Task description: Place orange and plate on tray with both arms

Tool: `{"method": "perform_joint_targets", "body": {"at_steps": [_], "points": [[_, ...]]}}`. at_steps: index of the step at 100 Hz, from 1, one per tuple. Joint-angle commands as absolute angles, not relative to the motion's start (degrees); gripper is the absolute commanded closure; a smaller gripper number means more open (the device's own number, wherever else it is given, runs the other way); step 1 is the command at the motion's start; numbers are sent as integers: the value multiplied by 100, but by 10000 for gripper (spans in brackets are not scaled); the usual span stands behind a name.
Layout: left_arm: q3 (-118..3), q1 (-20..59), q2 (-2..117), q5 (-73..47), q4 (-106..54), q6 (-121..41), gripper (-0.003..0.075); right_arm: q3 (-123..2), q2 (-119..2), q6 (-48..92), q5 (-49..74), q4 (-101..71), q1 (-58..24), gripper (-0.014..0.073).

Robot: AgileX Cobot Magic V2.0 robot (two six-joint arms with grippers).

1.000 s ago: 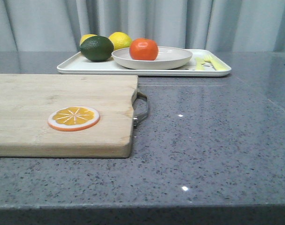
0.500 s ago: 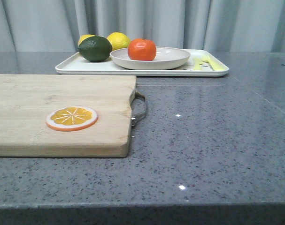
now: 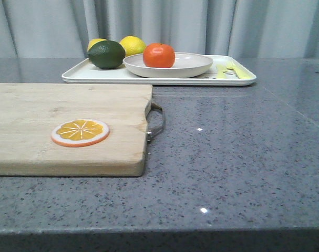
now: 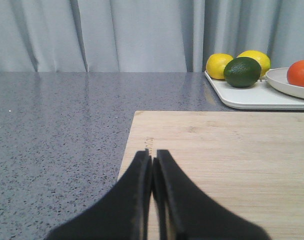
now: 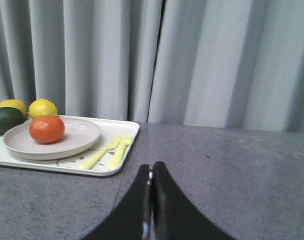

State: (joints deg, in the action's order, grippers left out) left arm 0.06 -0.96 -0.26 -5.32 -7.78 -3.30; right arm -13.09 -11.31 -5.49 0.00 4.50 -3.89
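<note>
The orange sits in the beige plate, and the plate rests on the white tray at the back of the table. They also show in the right wrist view: orange, plate, tray. In the left wrist view the orange and plate are at the edge. My left gripper is shut and empty over the wooden cutting board. My right gripper is shut and empty over the bare table. Neither gripper shows in the front view.
A dark green lime and two yellow lemons lie on the tray's left part. An orange slice lies on the cutting board, which has a metal handle. Grey curtains hang behind the table.
The whole front view shifted slightly to the left, and my right gripper moved across and slightly down.
</note>
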Motion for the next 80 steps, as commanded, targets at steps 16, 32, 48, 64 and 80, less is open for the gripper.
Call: {"method": "perform_joint_targets", "body": {"at_steps": [16, 32, 48, 64, 80], "points": [[58, -120, -216, -162, -779, -334, 740, -743, -716, -599, -508, 575, 31, 659], [58, -120, -216, -162, -779, -334, 740, -145, -219, -599, -526, 575, 49, 659], [58, -120, -216, -151, -779, -334, 740, 37, 126, -599, -120, 575, 57, 659], [58, -120, -216, -151, -779, -334, 740, 37, 135, -599, -37, 575, 57, 659], [58, -120, -216, -151, -779, -334, 740, 37, 135, -599, -37, 575, 57, 659]]}}
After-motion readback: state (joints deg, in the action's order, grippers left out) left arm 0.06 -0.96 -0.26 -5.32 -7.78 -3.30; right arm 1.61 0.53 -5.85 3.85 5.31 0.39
